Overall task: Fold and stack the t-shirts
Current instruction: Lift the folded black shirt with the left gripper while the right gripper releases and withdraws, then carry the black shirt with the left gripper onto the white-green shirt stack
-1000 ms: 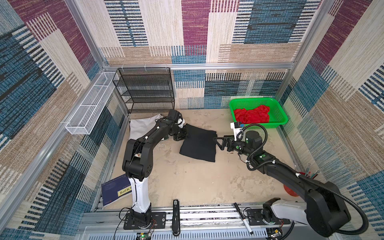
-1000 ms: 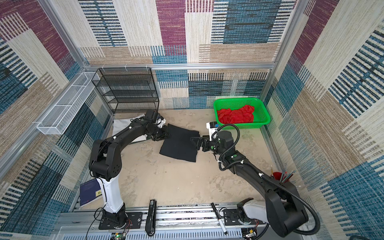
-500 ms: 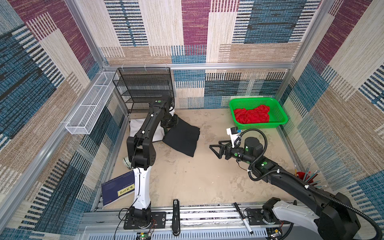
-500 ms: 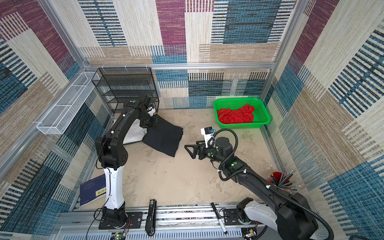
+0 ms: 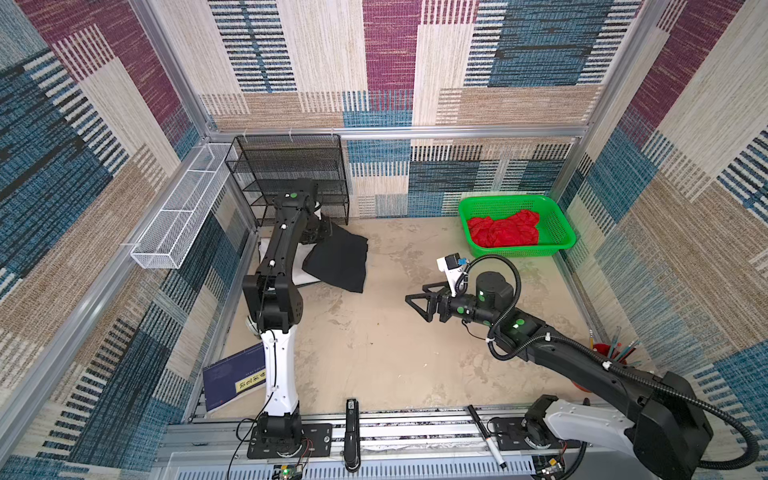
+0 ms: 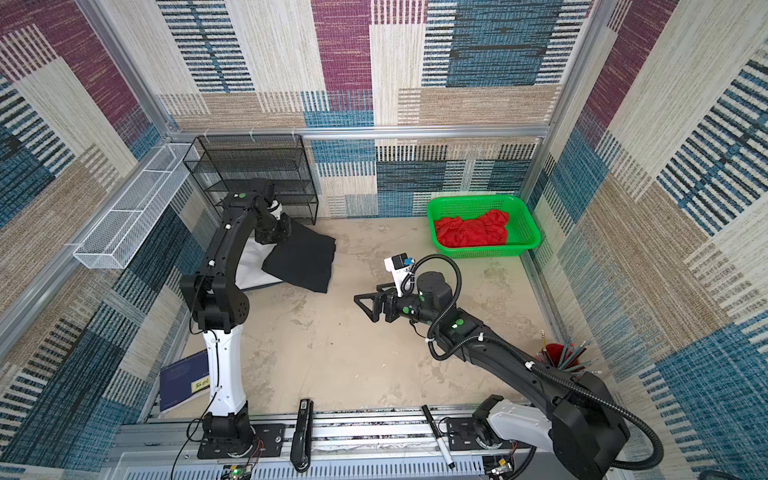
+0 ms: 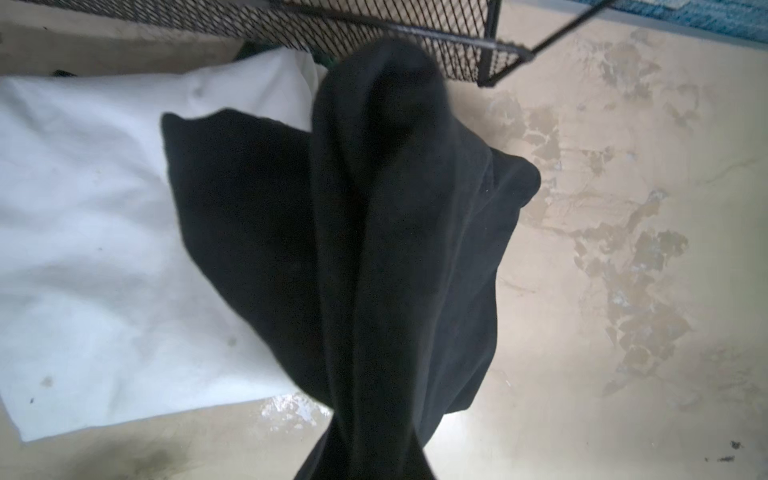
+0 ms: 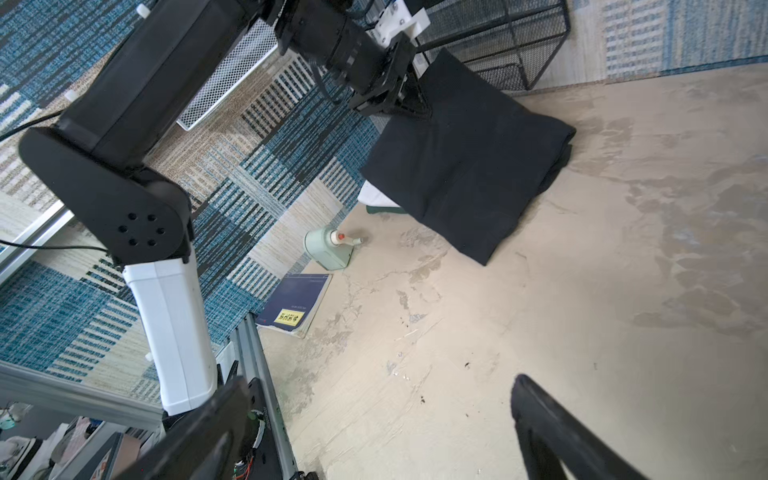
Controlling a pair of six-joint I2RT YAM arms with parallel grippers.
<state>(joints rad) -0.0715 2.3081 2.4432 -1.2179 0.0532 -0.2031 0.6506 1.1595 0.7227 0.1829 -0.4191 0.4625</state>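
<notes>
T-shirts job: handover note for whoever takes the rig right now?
Left hand: shut on an edge of the folded black t-shirt, by the black mesh rack.
Right hand: open, empty, above mid-table.
White t-shirt: folded flat. The black lies partly over it, partly on the table. A dark green edge shows under the white.
Red t-shirt: crumpled in the green basket.
Done: black and white folded.
To do: square the black on the stack, release, then fold and stack the red.
</notes>
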